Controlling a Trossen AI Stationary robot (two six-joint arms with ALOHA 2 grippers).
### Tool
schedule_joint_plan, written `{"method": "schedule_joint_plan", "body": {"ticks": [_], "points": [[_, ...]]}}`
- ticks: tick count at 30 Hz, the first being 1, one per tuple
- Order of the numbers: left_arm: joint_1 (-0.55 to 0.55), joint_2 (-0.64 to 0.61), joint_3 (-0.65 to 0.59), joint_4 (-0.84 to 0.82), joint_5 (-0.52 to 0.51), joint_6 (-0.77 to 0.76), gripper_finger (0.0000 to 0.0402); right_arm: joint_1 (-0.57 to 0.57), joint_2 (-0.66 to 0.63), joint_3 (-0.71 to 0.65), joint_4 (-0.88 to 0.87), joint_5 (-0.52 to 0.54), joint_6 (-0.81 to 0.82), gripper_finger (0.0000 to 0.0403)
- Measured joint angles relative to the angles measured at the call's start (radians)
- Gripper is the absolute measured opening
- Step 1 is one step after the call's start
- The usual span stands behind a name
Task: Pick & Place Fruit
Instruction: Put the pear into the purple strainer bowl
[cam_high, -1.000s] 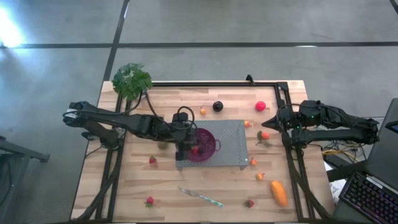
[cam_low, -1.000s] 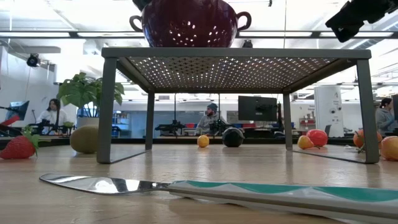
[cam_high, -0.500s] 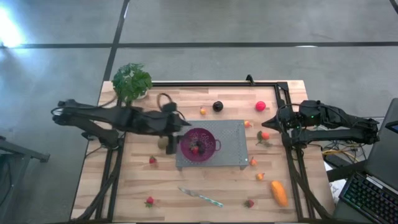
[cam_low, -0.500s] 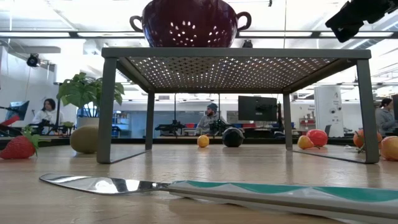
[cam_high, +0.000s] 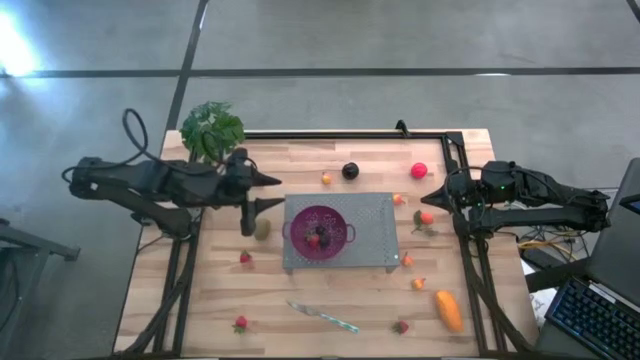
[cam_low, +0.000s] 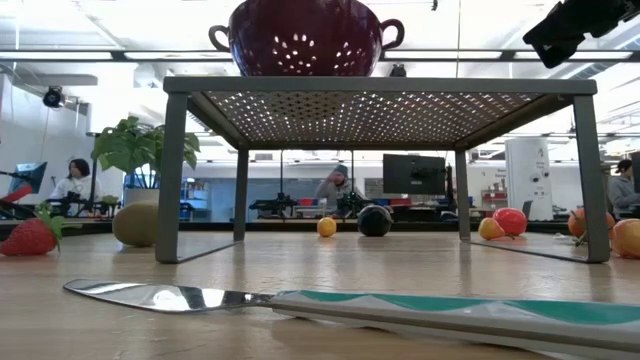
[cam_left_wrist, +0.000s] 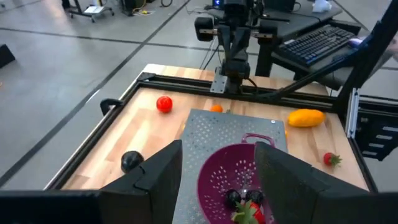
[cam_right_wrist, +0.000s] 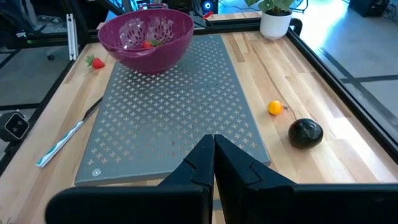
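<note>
**Fruit partly gathered in the colander, most pieces on the desk**

Fruit lies in two places. A red toy strawberry (cam_high: 314, 240) and a dark round piece (cam_left_wrist: 232, 198) sit inside the magenta plastic colander (cam_high: 319, 231), which stands on the grey perforated metal riser (cam_high: 374, 222) in the middle of the wooden desk (cam_high: 350, 299).

The other pieces are scattered on the desk: a dark plum (cam_high: 350, 171) and a small orange piece (cam_high: 326, 179) beyond the riser, a pink-red ball (cam_high: 418, 171) toward the right arm, an olive-green kiwi (cam_high: 262, 231) just beside the riser's left edge, a larger oblong orange fruit (cam_high: 448, 310) near the front right corner, and strawberries along the front (cam_high: 240, 323).

The left gripper (cam_high: 268, 192) hovers beside the riser's left side, above the kiwi, its fingers (cam_left_wrist: 163, 180) released and holding nothing. The right gripper (cam_high: 428, 195) waits at the riser's right edge with its fingers (cam_right_wrist: 214, 163) clenched together, empty.

A slim silver knife with a teal handle (cam_high: 322, 317) lies in front of the riser, and a leafy green potted plant (cam_high: 211, 129) stands at the far left corner.
</note>
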Motion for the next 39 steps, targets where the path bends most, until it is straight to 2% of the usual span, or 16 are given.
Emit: {"method": "schedule_joint_plan", "body": {"ticks": [5,11,14,18,23,39], "points": [[0.0,0.012,0.0,-0.006,0.0,-0.014,0.0206,0.0,0.0,0.0,0.0,0.0,0.0,0.0009],[0.0,0.013,0.0,-0.06,0.001,-0.102,0.0206,0.0,0.0,0.0,0.0,0.0,0.002,0.0009],[-0.002,0.009,0.003,-0.15,0.006,-0.167,0.0206,0.0,0.0,0.0,0.0,0.0,0.0,0.0009],[-0.022,-0.007,0.024,-0.303,0.019,-0.329,0.0206,0.0,0.0,0.0,0.0,0.0,0.001,0.0009],[-0.073,-0.013,0.004,-0.397,-0.032,-0.449,0.0206,0.0,0.0,0.0,0.0,0.0,0.001,0.0009],[-0.161,-0.013,-0.123,-0.438,-0.063,-0.661,0.0206,0.0,0.0,0.0,0.0,0.001,0.0,0.0008]]}}
